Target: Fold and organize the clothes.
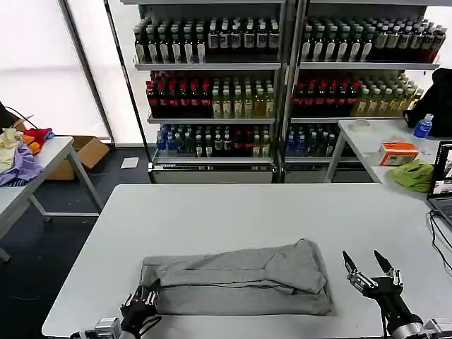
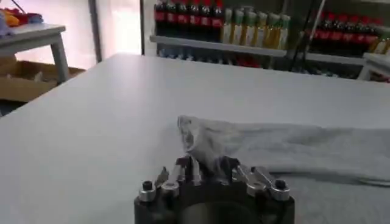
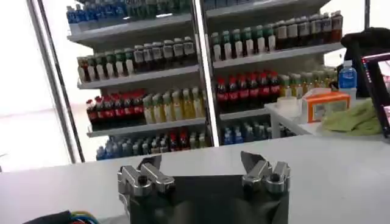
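A light grey shirt (image 1: 236,279) lies folded into a long band across the near part of the white table (image 1: 247,212). At the band's near left corner my left gripper (image 1: 146,299) is shut on a pinch of the grey cloth. In the left wrist view the same shirt (image 2: 292,146) runs off to one side, its corner bunched between the fingers of the left gripper (image 2: 207,167). My right gripper (image 1: 367,268) stands open just right of the shirt's right end, touching nothing. In the right wrist view the right gripper (image 3: 201,164) has its fingers spread wide over bare table.
A laptop (image 1: 441,180) and its cable sit at the table's right edge. A side table at right carries a lime-green cloth (image 1: 413,174) and an orange box (image 1: 397,152). Another table at left holds coloured fabrics (image 1: 21,152). Shelves of bottles (image 1: 282,70) stand behind.
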Action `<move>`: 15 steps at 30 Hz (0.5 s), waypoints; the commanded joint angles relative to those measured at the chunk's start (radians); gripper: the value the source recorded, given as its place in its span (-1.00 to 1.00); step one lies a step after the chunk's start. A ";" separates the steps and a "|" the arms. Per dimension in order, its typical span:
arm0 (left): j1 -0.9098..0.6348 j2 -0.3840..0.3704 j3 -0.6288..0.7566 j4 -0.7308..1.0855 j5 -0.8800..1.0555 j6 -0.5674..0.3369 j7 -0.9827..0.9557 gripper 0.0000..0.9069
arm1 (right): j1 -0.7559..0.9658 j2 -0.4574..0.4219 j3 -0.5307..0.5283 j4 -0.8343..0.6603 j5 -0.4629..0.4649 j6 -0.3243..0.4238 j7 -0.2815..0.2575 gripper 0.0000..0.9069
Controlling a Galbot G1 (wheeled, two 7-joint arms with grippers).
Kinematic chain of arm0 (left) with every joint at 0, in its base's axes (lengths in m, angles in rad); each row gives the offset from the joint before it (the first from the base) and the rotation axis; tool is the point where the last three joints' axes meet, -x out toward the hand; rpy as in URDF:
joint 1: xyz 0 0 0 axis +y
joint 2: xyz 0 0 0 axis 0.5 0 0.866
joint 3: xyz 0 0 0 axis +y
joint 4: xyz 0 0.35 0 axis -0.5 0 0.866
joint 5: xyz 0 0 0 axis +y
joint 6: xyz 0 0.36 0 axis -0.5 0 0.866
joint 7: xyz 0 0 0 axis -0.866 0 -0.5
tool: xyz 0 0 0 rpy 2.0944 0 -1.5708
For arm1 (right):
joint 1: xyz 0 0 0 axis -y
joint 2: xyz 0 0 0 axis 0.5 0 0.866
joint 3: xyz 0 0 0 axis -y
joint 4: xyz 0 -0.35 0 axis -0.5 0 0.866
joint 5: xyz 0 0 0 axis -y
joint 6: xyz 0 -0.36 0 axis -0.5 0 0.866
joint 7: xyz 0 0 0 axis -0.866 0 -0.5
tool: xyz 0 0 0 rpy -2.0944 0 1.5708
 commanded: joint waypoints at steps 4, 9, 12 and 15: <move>-0.005 -0.008 -0.023 -0.033 -0.069 -0.027 0.003 -0.98 | -0.002 0.009 -0.009 0.006 0.011 -0.002 0.006 1.00; -0.010 0.028 -0.150 -0.076 -0.155 -0.017 0.021 -0.98 | 0.000 -0.006 -0.009 0.015 0.013 -0.006 0.009 1.00; -0.014 0.081 -0.281 -0.082 -0.231 0.010 0.056 -0.98 | 0.003 -0.015 -0.002 0.020 0.018 -0.007 0.009 1.00; -0.022 0.137 -0.441 -0.044 -0.263 0.026 0.112 -0.98 | 0.005 -0.017 -0.004 0.016 0.020 -0.006 0.011 1.00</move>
